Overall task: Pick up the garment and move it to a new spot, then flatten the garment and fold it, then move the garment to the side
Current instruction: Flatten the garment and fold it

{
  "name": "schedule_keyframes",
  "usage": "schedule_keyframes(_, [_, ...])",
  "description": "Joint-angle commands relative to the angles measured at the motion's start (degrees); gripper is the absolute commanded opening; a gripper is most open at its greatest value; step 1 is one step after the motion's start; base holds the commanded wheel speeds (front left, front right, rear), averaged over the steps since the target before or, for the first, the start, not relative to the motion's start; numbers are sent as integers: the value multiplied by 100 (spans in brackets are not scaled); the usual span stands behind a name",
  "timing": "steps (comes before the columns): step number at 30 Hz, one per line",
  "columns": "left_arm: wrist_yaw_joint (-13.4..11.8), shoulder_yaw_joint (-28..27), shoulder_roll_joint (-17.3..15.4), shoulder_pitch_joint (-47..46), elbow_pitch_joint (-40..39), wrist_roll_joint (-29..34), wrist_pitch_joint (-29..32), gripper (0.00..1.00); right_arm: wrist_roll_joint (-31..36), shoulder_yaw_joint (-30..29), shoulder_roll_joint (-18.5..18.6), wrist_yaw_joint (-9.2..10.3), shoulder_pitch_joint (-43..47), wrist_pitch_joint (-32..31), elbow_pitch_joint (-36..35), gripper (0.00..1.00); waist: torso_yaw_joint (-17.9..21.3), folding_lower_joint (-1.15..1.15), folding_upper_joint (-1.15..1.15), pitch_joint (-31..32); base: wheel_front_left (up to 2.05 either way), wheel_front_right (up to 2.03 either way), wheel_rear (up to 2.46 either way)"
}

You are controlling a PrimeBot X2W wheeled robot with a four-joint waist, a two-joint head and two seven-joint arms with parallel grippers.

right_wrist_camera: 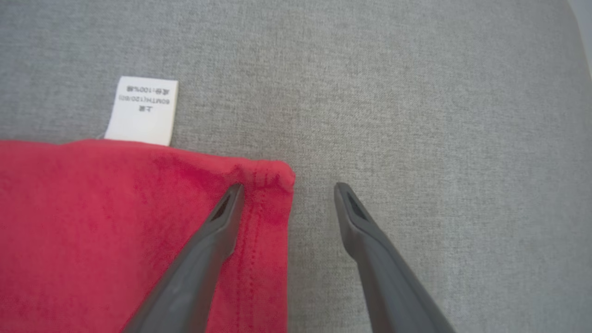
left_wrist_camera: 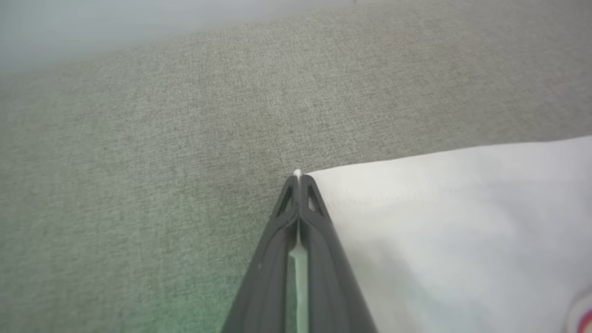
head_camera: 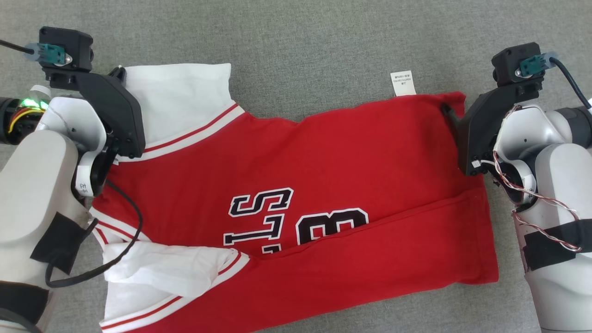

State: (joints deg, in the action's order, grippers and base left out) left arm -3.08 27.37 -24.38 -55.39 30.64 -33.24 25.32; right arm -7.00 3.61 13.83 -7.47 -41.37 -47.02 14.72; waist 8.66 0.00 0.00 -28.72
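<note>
That jersey looks light and floppy, so grab corners: left claw pinching the white sleeve corner, right claw spread wide around the hem corner.

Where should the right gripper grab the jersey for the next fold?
The far hem corner, from the bare side on the robot's right. It lies flat near the care label, and the open right gripper straddles that edge. The left gripper is shut on the white sleeve.
</note>
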Motion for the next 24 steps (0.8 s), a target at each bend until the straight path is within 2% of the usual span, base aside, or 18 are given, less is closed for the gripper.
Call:
schedule_keyframes(1, [-8, 14, -36, 80, -6, -28, 30, 0, -42, 53, 29, -6, -44, 100, 20, 100, 4, 0, 0, -2, 0, 0, 0])
schedule_keyframes(3, [-12, 16, -52, 55, -8, -38, 42, 0, -66, 151, 42, -7, -132, 227, 73, 99, 7, 0, 0, -9, 0, 0, 0])
schedule_keyframes(4, [-17, 18, -59, 44, -10, -43, 42, 0, -69, 217, 54, -7, -157, 239, 146, 81, 9, 0, 0, -13, 0, 0, 0])
schedule_keyframes(5, [-17, 18, -59, 44, -10, -43, 42, 0, -69, 217, 54, -7, -157, 239, 146, 81, 9, 0, 0, -13, 0, 0, 0])
schedule_keyframes(6, [-23, 24, -57, 36, -13, -45, 52, 0, -72, 304, 84, -7, -174, 228, 225, 56, 7, 0, 0, -17, 0, 0, 0])
schedule_keyframes(8, [-30, 37, -39, 27, -22, -51, 46, 0, -97, 434, 126, -7, -250, 233, 391, 40, -2, 0, 0, -22, 0, 0, 0])
schedule_keyframes(9, [-25, 46, -25, 28, -29, -51, 41, 0, -107, 500, 150, -6, -277, 221, 467, 28, -10, 0, 0, -22, 0, 0, 0])
schedule_keyframes(10, [5, 58, -7, 33, -46, -59, 13, 0, -122, 536, 165, -6, -296, 255, 529, 0, -24, 0, 0, -21, 0, 0, 0])
schedule_keyframes(14, [83, 0, 55, 77, -143, -148, -194, 0, -117, 589, 209, -7, -363, 462, 684, 0, -92, 0, 0, 14, 0, 0, 0])
schedule_keyframes(18, [231, -297, 155, 248, -326, -535, -574, 0, -88, 540, 253, -7, -295, 702, 661, 0, -161, 0, 0, 127, 0, 0, 0])
schedule_keyframes(24, [501, -650, 71, 681, -860, -974, -1032, 0, -205, 316, 230, -7, -16, 1044, 552, 0, -317, 0, 0, 436, 0, 0, 0])
